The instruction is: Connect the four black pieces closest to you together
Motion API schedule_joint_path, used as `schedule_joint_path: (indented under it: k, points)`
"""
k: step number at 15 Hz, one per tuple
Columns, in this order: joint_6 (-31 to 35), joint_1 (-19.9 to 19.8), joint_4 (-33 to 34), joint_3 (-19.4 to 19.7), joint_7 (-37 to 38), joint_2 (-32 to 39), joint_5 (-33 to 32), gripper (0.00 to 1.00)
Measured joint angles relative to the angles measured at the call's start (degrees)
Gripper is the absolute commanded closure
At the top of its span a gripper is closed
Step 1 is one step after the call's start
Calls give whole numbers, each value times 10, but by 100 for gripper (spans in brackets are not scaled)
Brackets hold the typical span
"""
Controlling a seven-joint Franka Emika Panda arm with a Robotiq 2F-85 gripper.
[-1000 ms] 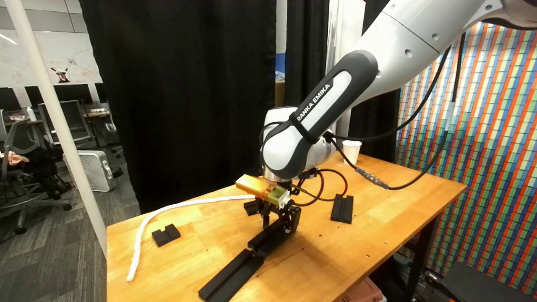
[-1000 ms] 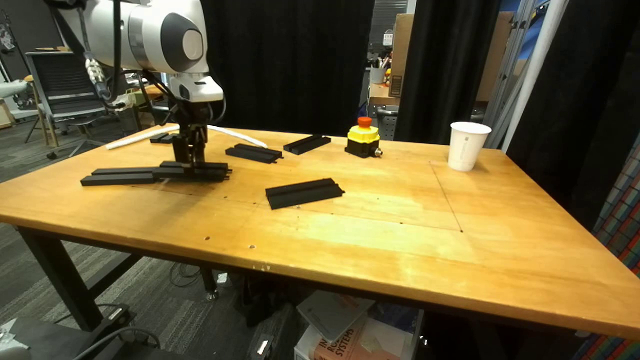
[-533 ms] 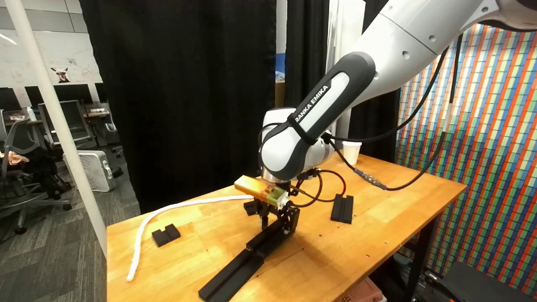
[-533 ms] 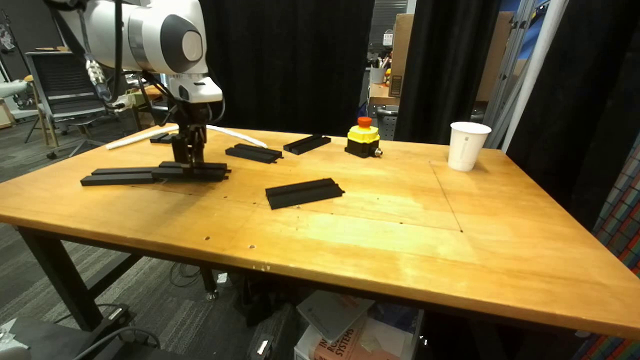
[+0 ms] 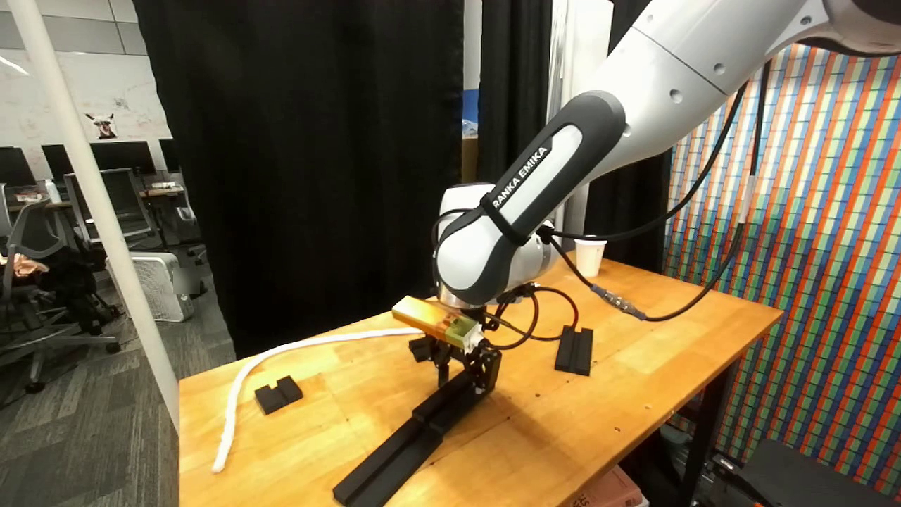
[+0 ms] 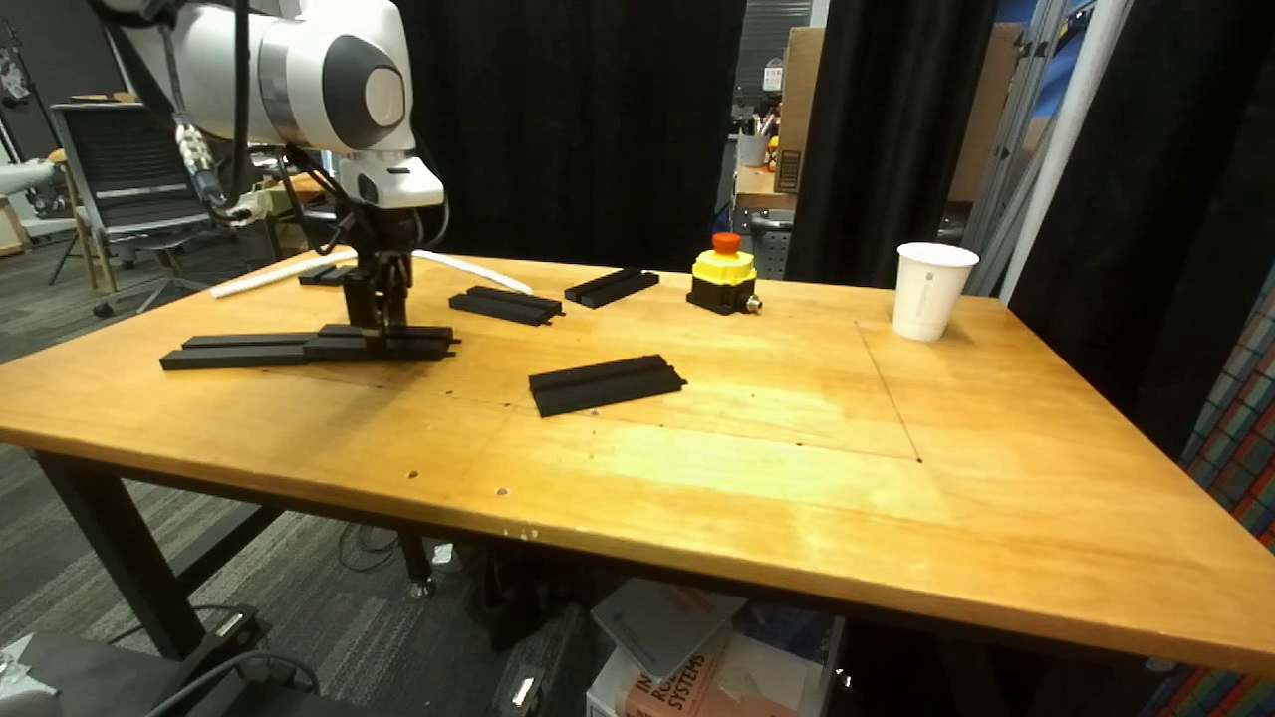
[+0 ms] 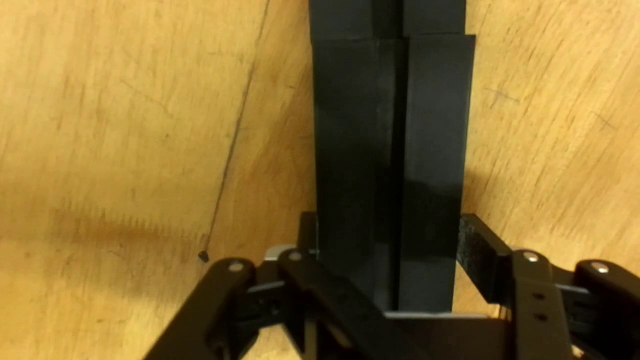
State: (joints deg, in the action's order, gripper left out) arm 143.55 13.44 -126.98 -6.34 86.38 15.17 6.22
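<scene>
My gripper (image 5: 464, 384) points down and is shut across a flat, grooved black slab (image 7: 350, 125), its fingers on both long sides. The slab's far end meets the end of a black slab lying on the table (image 5: 388, 461), also in the wrist view (image 7: 342, 17). The two are nearly in line; the held slab looks slightly higher and a little offset. Whether the joint is fully seated I cannot tell. A black slab (image 6: 608, 385) lies apart, also in an exterior view (image 5: 574, 350). More black slabs lie behind the gripper (image 6: 506, 306) and farther back (image 6: 611, 287).
A curved white strip (image 5: 295, 347) runs along the table's far side. A small notched black block (image 5: 279, 394) lies near it. A yellow and red stop button (image 6: 724, 271) and a white cup (image 6: 926, 291) stand on the wooden table.
The gripper has moved slightly towards the lying slab, carrying the held slab. The small gap seen between the two slabs' ends has closed. The other pieces have not moved.
</scene>
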Motion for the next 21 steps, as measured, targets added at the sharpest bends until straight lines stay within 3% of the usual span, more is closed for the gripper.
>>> schedule_joint_path:
  k: [21]
  points:
    - [0, 3, 3, -10, 2, 7, 27, 55]
